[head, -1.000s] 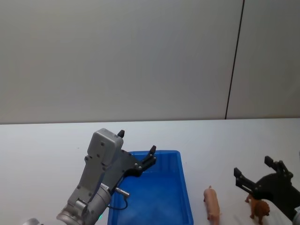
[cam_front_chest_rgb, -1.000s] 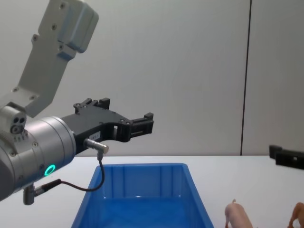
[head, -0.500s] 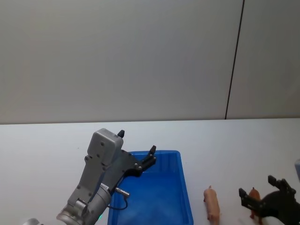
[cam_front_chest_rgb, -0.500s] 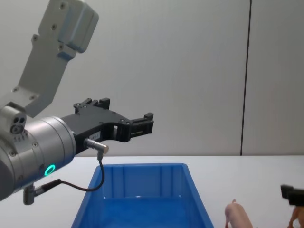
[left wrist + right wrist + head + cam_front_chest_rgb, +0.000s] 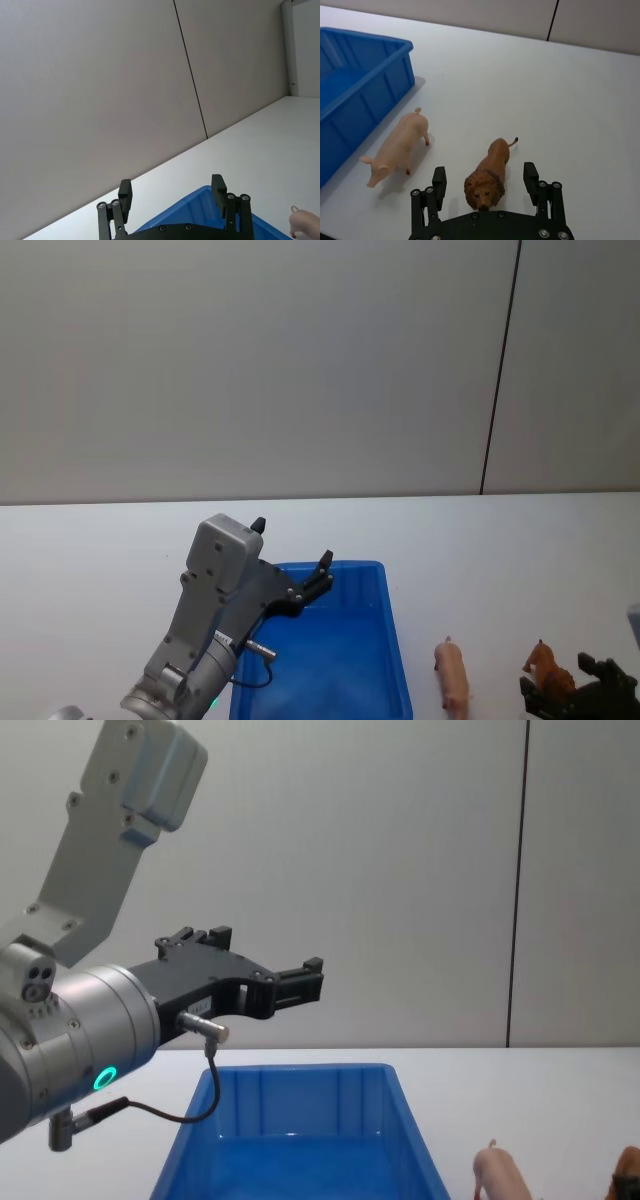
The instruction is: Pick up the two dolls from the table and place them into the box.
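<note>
Right wrist view: right gripper (image 5: 484, 172) fingers spread either side of the maned head of the reddish-brown plastic lion figure (image 5: 493, 159), which stands on the white table (image 5: 545, 85). Pale pink plastic pig (image 5: 400, 147) stands between lion and open blue plastic bin (image 5: 370, 65). Left wrist view: left gripper (image 5: 171, 185) fingers apart above bin.

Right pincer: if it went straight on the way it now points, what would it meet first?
Most likely the reddish-brown doll: its maned head stands between the open fingers of the right pincer, close to the palm. How steeply the pincer tilts toward the table is unclear.
</note>
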